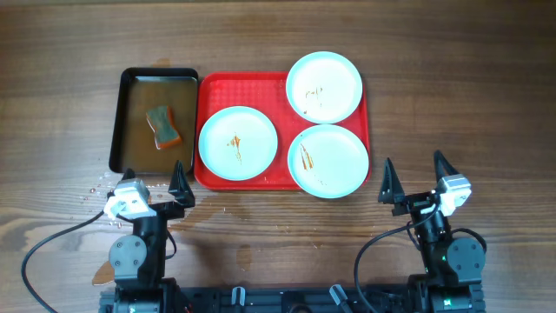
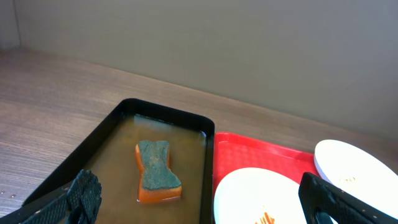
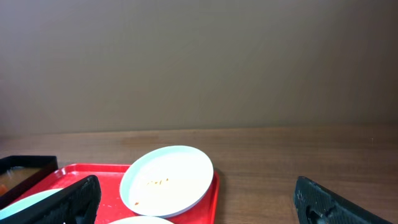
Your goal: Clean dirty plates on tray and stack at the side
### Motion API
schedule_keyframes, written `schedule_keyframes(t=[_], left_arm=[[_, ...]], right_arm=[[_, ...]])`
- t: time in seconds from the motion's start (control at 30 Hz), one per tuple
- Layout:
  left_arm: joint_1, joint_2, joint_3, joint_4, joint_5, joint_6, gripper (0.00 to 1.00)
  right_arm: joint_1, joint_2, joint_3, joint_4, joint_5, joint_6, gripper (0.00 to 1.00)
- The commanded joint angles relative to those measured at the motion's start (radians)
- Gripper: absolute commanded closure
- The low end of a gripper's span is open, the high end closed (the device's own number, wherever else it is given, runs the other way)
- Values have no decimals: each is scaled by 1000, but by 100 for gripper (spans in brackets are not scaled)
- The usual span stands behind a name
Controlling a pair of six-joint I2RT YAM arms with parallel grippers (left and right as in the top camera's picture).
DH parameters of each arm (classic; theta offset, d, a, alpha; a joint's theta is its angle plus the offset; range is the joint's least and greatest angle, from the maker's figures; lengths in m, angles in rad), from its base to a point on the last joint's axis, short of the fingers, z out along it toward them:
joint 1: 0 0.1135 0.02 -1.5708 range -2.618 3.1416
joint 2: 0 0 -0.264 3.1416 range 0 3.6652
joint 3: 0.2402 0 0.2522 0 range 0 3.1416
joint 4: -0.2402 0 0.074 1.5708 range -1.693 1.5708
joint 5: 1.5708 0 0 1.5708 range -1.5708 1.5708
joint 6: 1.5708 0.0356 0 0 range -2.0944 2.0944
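Trays side by side on the wooden table [image 1: 452, 69]: the large bright red rectangular plastic tray [image 1: 208, 87], long axis running left to right, carries three round pale mint-white plates [image 1: 238, 143], all sauce-smeared. One lies at the left, the far-right plate [image 1: 324, 86] overhangs the far rim, and the near-right plate [image 1: 327, 160] overhangs the near rim. The smaller black tray [image 1: 130, 130] holds brown liquid and a green-topped orange sponge [image 1: 162, 127]. The left gripper [image 1: 152, 174] and right gripper [image 1: 413, 165] sit at the near side, jaws spread wide, empty.

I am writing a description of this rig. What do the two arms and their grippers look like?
Both arms are grey and black. The left gripper and right gripper each have two pointed, triangular black fingers and a white-grey block at the wrist. Black cables loop from the bases.
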Motion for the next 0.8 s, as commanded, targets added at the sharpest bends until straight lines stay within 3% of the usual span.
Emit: schedule_keyframes(t=[0.0, 0.57, 0.77], left_arm=[[8, -5, -7, 7, -34, 20, 0], [8, -5, -7, 20, -49, 20, 0], [8, -5, 11, 45, -38, 20, 0]], right_arm=[[-3, -5, 16, 6, -45, 4, 0], [-3, -5, 17, 13, -64, 0, 0], [-3, 7, 55, 13, -64, -63, 0]])
